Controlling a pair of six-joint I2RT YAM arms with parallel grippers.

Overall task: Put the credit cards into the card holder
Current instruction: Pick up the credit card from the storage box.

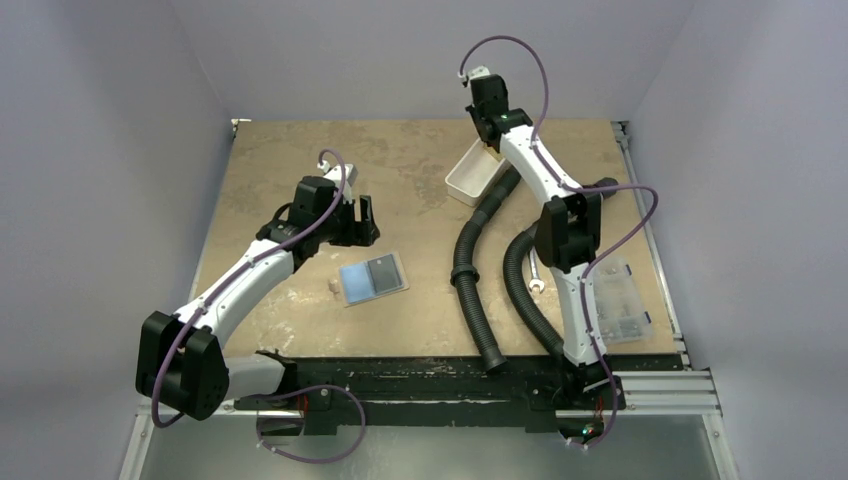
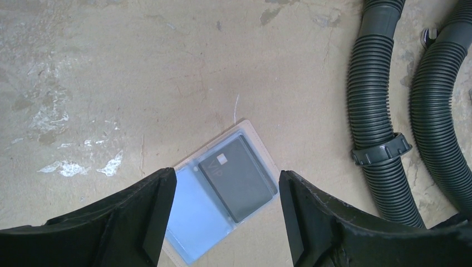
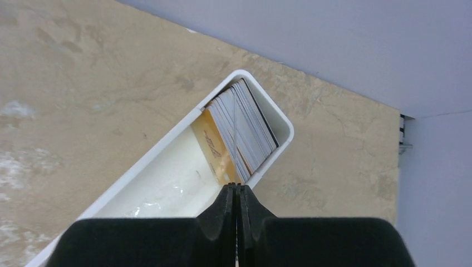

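The tan card holder [image 1: 400, 264] lies open on the table, also in the left wrist view [image 2: 254, 131]. A light blue card [image 2: 192, 217] sits in its left pocket and a black card [image 2: 236, 181] in its right pocket. My left gripper [image 1: 355, 230] hovers open and empty just above it [image 2: 225, 175]. My right gripper [image 1: 490, 145] is shut [image 3: 235, 187] on a thin card [image 3: 235, 128] seen edge-on, colour unclear, over the white tray [image 3: 167, 139]. An orange-tan card [image 3: 214, 147] leans at the front of the stack of cards [image 3: 250, 122] in the tray.
Two black corrugated hoses [image 1: 468, 270] [image 2: 373, 83] lie right of the holder. A wrench [image 1: 535, 280] lies between them and the right arm. A clear compartment box [image 1: 620, 300] sits at the right edge. The white tray [image 1: 470, 180] stands at the back.
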